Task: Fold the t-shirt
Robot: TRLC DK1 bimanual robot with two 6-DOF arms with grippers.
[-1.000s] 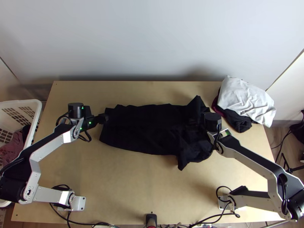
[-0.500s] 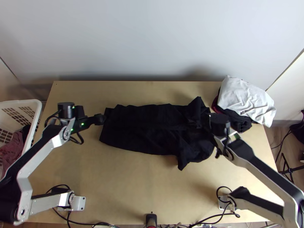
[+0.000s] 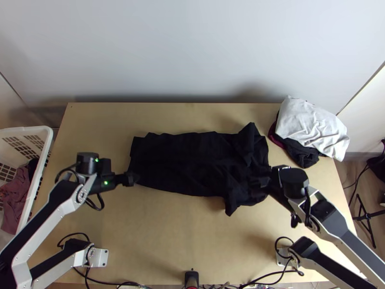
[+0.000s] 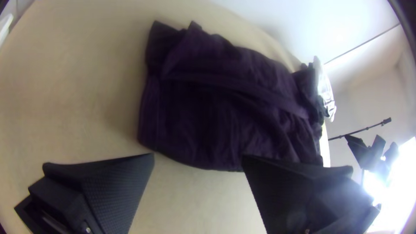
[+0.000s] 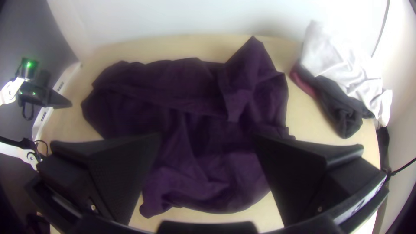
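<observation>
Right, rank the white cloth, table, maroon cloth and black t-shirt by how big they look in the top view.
Table
Black t-shirt
White cloth
Maroon cloth, just a strip showing

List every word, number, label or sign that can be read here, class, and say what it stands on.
None can be read.
Pale strip on the right gripper: its dark mark is too blurred to read.
T-shirt: no print that can be made out.
</observation>
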